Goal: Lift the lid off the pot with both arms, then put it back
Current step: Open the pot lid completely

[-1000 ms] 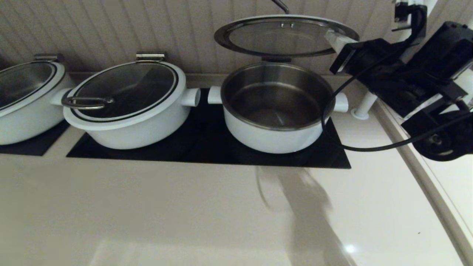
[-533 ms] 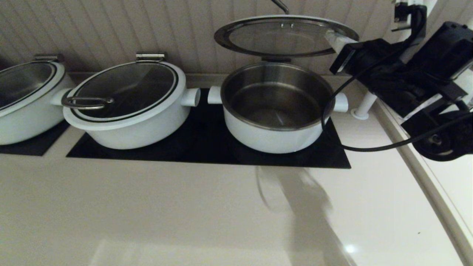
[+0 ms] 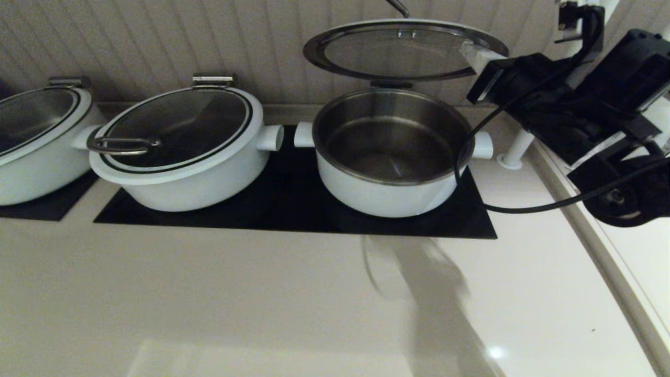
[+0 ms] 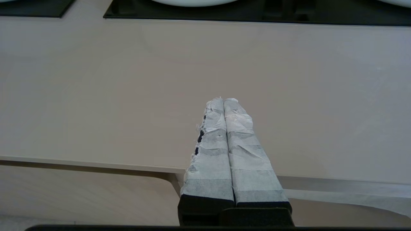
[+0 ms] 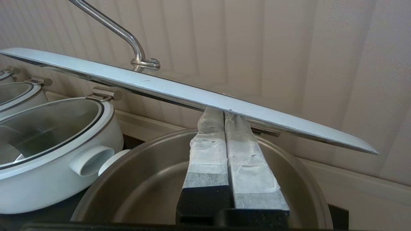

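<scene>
At your far left the left tool (image 4: 223, 102) hovers over the smooth beige tabletop (image 4: 96, 96), taped fingers pressed together. Rightward, the round steel-lined white pot (image 3: 390, 157) stands uncovered; the glass lid (image 3: 403, 50) tilts above it, propped on the closed right tool (image 5: 223, 112).

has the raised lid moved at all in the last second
Yes, barely: the lid has crept upward against the wall panelling, propped from below by the shut right gripper above the pot.
</scene>
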